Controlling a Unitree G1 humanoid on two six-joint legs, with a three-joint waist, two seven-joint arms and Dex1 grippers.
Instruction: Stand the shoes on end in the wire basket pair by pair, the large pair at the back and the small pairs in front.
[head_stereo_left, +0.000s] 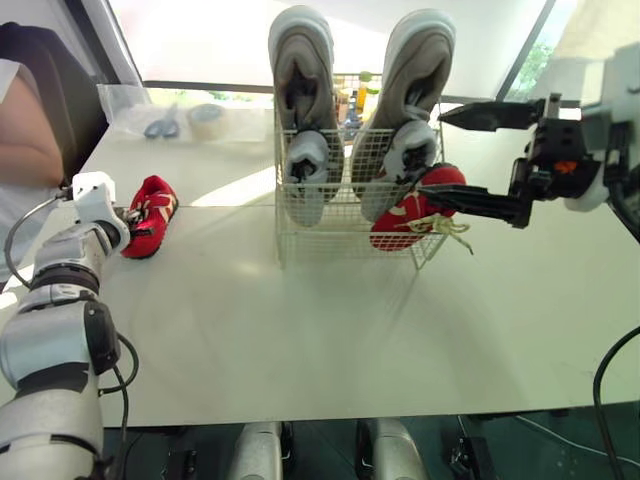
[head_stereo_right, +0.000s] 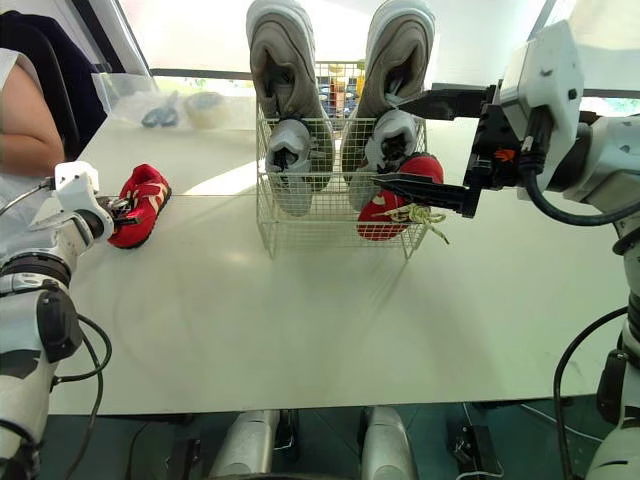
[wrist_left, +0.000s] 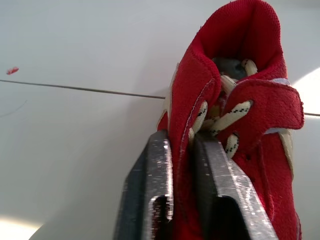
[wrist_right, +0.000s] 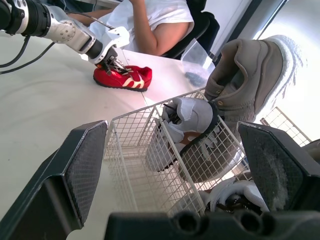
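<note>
A white wire basket stands at the back middle of the table. Two large grey shoes stand on end at its back. Two small grey shoes stand in front of them, and one small red shoe sits at the basket's front right. My right gripper is open at that right side, its lower finger well above this red shoe. The other red shoe lies on the table at the left. My left gripper is shut on that shoe's collar edge.
A person sits at the table's left end, close to my left arm. A clear plastic bag holding a tape roll lies at the back left. Bottles stand behind the basket. Bare tabletop stretches in front of the basket.
</note>
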